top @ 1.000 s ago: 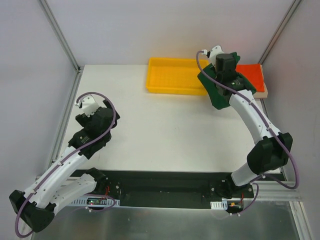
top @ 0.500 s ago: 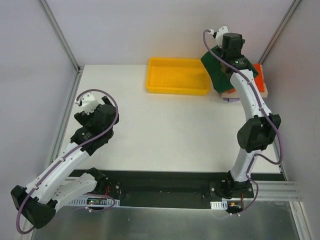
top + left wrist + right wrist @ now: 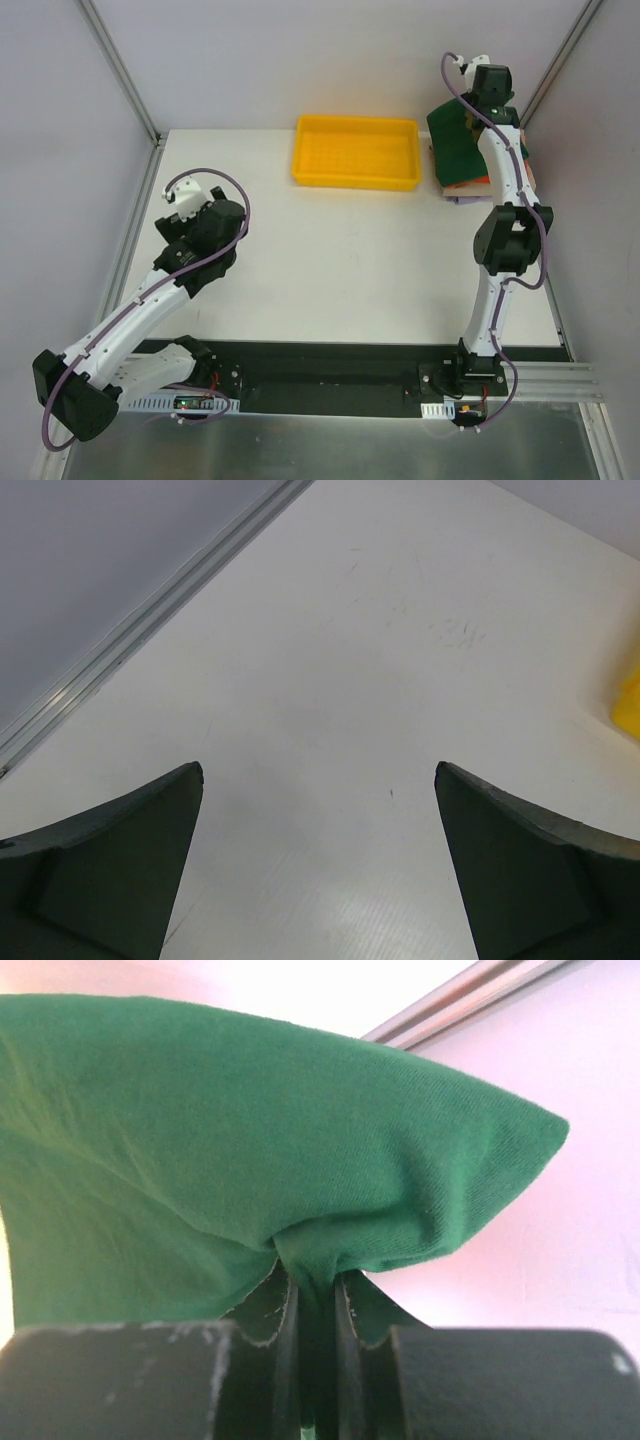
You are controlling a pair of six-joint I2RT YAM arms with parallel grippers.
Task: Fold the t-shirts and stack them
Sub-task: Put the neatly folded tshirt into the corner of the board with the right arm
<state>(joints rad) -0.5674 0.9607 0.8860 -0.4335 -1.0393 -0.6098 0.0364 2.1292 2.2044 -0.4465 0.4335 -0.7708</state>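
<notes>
FOLDING RUN: right jaws, reaching just past the right end of the yellow tray (image 3: pixel 352 181) at the far corner of the table (image 3: pixel 330 260), are pinched nearly closed on a bunched fold of the dark green t-shirt (image 3: pixel 455 142); right wrist view shows the cloth squeezed in them w/ only a thin gap, the rest of the shirt spreading out above; the green shirt sits over a stack of folded shirts just right of the tray, w/ the orange-red t-shirt (image 3: pixel 468 181) and the lavender t-shirt (image 3: pixel 452 197) peeking out beneath on the side nearer the arm bases; can't tell whether green cloth rests on the stack. Left jaws, well apart from the tray on its near-left side, are spread wide over bare table, gripping nothing; a sliver of the tray shows at the right edge of the left wrist view.
</notes>
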